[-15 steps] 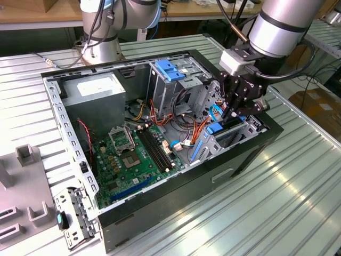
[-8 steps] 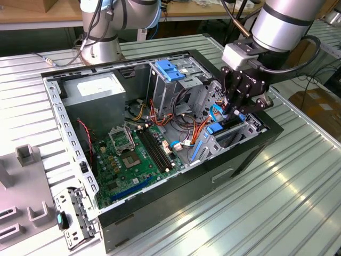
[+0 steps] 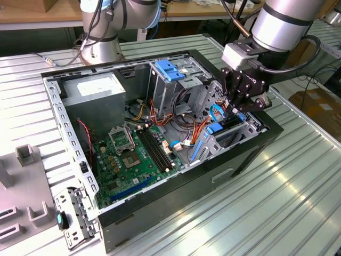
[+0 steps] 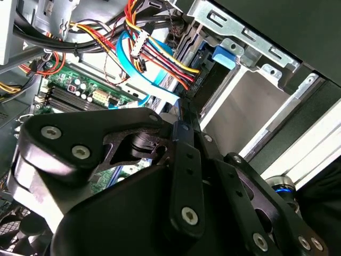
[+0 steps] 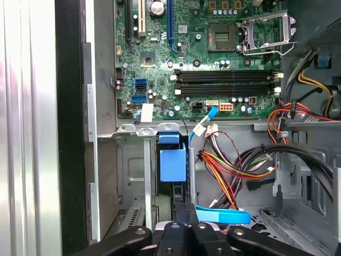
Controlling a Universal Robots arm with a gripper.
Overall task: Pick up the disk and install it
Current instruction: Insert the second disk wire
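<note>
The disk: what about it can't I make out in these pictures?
1. Label of the disk: in the first wrist view it sits edge-on between the metal walls of the bay.
2. How deep it sits: in the exterior view the claw covers it.
3. Bay's lower end: in the second wrist view the claw's black body blocks it.

Green motherboard [image 3: 128,160], black claw [image 3: 237,109], blue bracket [image 3: 169,70], grey ribbed table [image 3: 298,192]

1. One open black desktop computer case [image 3: 242,160].
2. One green motherboard [image 3: 128,160].
3. One large grey power-supply box [image 3: 98,93].
4. Two black robot arm grippers' worth of linkage: one gripper [image 3: 237,106].
5. One blue plastic bracket [image 3: 169,69] atop the grey cage.
</note>
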